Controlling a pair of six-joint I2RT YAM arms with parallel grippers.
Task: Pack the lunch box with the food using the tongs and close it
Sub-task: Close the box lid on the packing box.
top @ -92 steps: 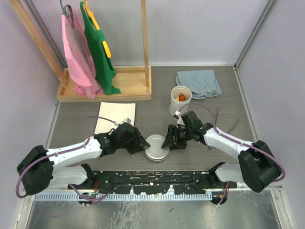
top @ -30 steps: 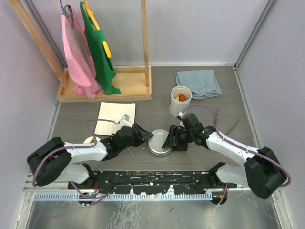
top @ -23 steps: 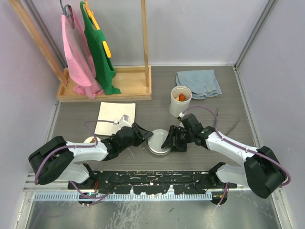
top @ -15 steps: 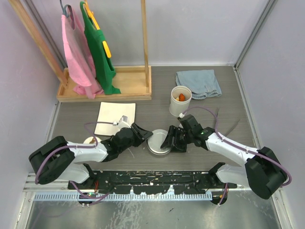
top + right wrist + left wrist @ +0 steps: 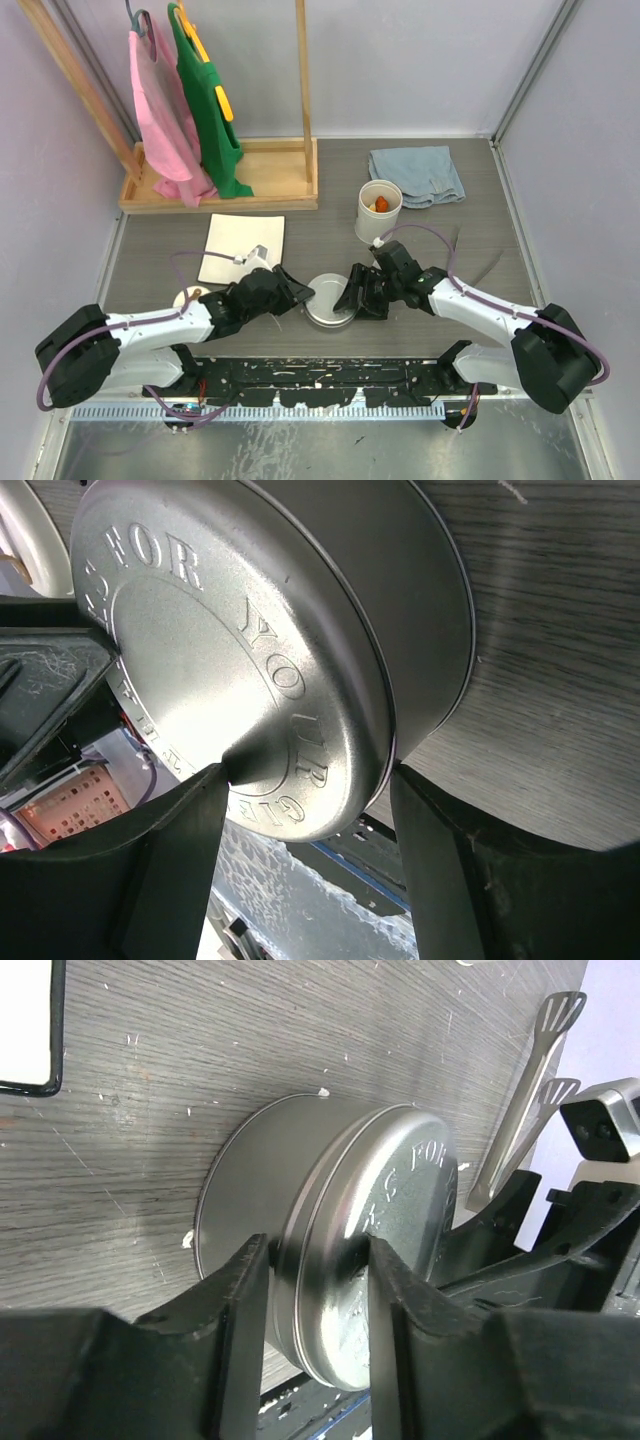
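Opening looks under way: left gripper point(image 5: 315, 1260) pinches the lidded steel tin point(image 5: 328, 303); right gripper point(image 5: 308, 780) straddles it, grip unclear; beyond both, the white tub point(image 5: 372, 228) stands unlidded.

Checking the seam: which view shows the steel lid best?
Right wrist: the steel lid fills the frame, lettering and rim seam clear. Left wrist shows it obliquely, partly hidden; top external, only a small disc.

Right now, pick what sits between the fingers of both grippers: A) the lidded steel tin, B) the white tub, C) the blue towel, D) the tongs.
A: the steel tin, lid on, lies between the two arms, and its rim shows between the fingers of the left gripper and the right gripper.
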